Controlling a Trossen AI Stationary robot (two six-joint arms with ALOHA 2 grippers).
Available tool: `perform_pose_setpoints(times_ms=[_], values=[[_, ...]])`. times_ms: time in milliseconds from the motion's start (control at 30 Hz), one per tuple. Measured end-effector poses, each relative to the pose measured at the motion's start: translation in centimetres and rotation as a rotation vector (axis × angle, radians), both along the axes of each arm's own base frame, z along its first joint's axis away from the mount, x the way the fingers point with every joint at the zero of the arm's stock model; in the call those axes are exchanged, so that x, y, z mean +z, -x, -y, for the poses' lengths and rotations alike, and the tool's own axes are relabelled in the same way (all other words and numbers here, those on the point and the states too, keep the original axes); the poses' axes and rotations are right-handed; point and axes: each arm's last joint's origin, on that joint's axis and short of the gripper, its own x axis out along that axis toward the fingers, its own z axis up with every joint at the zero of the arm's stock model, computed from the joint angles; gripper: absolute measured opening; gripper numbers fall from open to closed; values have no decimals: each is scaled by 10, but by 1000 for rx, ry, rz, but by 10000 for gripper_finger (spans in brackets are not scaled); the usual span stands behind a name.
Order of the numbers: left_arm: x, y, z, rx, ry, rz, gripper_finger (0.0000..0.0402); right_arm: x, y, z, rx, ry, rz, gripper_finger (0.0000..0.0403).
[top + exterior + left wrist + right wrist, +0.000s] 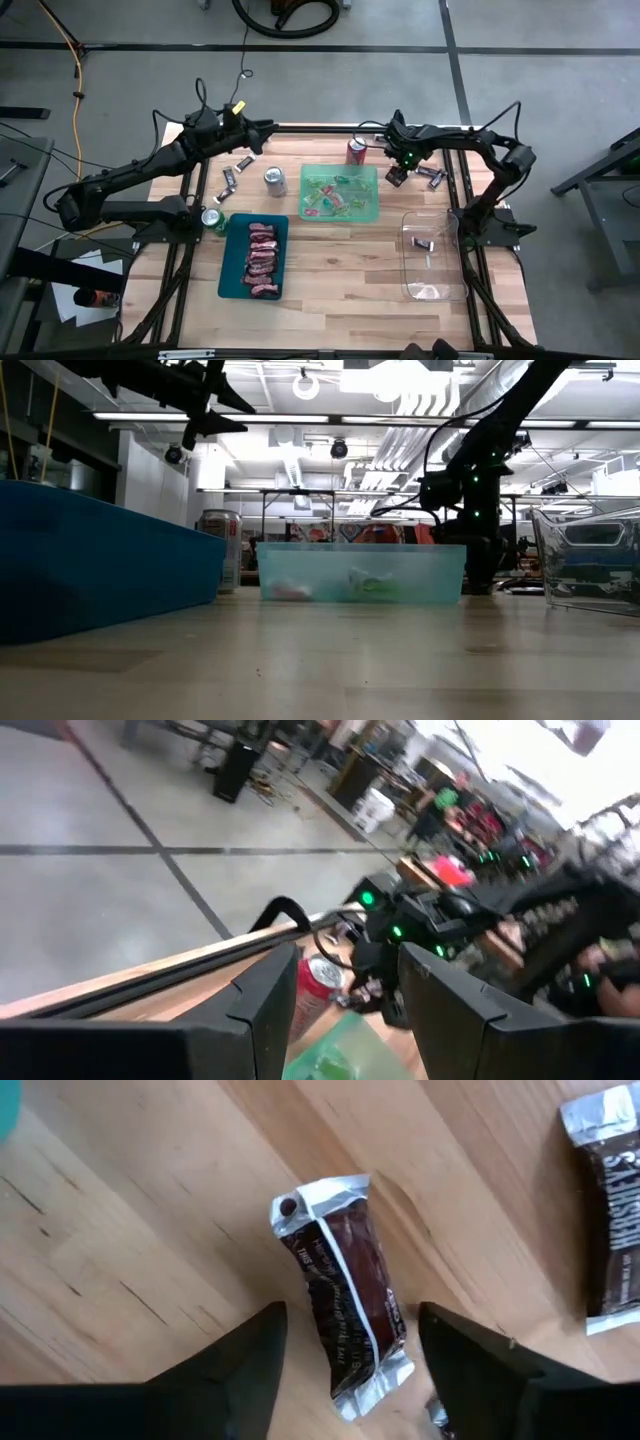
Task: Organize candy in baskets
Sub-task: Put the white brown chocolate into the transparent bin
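My right gripper (397, 178) is low over the table, just right of the light green basket (340, 192), and it is open. Its fingers (250, 1365) stand on either side of a dark mini bar (345, 1310) that lies flat on the wood, without touching it. A second dark bar (610, 1210) lies beside it. My left gripper (268, 128) is open and empty, raised near the table's far edge. The dark teal basket (253, 257) holds red/pink candies. The green basket holds mixed bright candies. The clear basket (432, 255) holds a dark bar (422, 243).
Three dark bars (230, 178) lie loose on the table at the far left. A red can (356, 150), a silver can (275, 180) and a green can (211, 218) stand upright around the baskets. More dark bars (437, 180) lie right of my right gripper.
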Motion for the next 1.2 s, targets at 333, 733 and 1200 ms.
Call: perform_pose_setpoints(times_ms=[333,733,1200], values=[[12,-2,1,19,78,196,161,45,-6,-31,85,161,45,24],[7,-61,42,-239,-295,81,161,175,-22,-134,262,361,989,5],[12,-143,75,-454,-742,-137,161,187,-56,-169,426,478,1215,3]])
